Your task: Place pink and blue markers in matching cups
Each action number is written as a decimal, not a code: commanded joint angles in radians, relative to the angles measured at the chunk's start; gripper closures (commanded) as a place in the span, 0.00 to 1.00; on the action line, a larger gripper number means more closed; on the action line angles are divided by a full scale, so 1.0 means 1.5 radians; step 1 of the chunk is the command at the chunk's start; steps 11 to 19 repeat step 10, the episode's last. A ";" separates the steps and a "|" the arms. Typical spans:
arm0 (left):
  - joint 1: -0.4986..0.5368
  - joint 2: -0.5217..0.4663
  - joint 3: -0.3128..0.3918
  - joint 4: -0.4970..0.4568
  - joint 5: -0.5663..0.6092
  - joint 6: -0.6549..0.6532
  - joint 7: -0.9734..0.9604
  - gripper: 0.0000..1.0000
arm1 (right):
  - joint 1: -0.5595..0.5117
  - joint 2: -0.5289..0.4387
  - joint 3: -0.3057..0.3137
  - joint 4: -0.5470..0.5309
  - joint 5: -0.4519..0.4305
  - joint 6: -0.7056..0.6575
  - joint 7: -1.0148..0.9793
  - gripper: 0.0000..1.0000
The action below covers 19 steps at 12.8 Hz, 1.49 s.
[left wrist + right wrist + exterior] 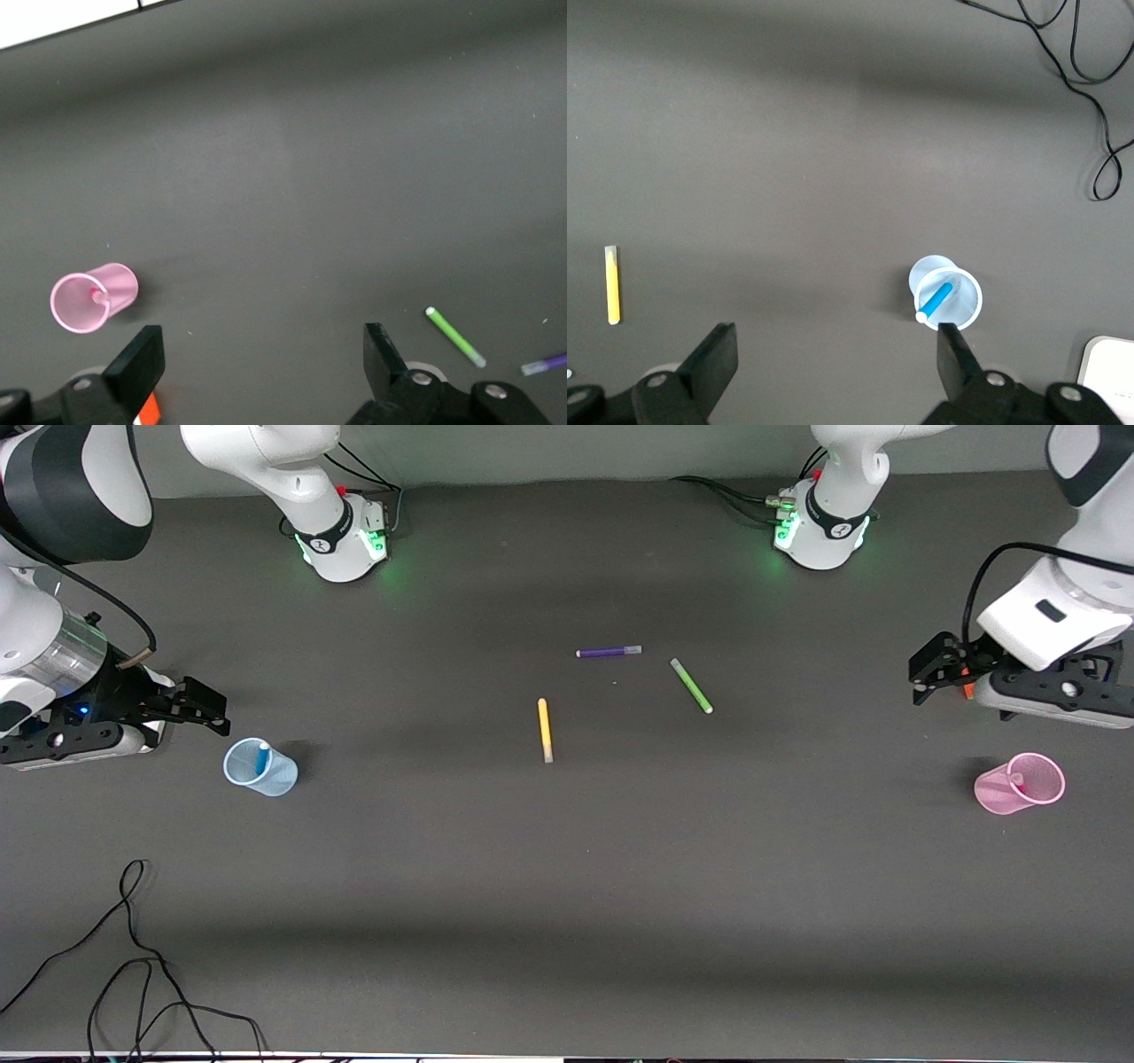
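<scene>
The pale blue cup [260,767] stands at the right arm's end of the table with the blue marker [262,757] leaning inside it. My right gripper [205,707] hangs open and empty over bare table beside this cup. In the right wrist view the blue cup [946,297] and blue marker [935,303] lie just off one fingertip of the right gripper [835,359]. The pink cup [1019,783] stands at the left arm's end and holds the pink marker [1015,779]. My left gripper [926,673] hovers open and empty beside it. The left wrist view shows the pink cup [93,297] apart from the left gripper [263,354].
Three loose markers lie mid-table: yellow [545,730], green [691,685] and purple [609,652], the purple one farthest from the front camera. A black cable [133,957] loops near the front edge at the right arm's end.
</scene>
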 commanded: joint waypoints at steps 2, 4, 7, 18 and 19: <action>-0.032 0.041 -0.010 0.031 0.028 -0.021 -0.107 0.00 | -0.001 0.009 0.004 0.006 0.010 0.010 0.010 0.00; -0.040 0.047 -0.010 0.040 0.051 -0.031 -0.105 0.00 | -0.001 0.009 0.004 0.007 0.010 0.008 0.012 0.00; -0.038 0.057 -0.008 0.050 0.051 -0.053 -0.096 0.00 | -0.001 0.005 0.004 0.006 0.011 0.002 0.036 0.00; -0.036 0.058 -0.008 0.055 0.050 -0.052 -0.069 0.00 | -0.001 0.004 0.004 0.004 0.014 0.000 0.039 0.00; -0.036 0.058 -0.008 0.055 0.050 -0.052 -0.069 0.00 | -0.001 0.004 0.004 0.004 0.014 0.000 0.039 0.00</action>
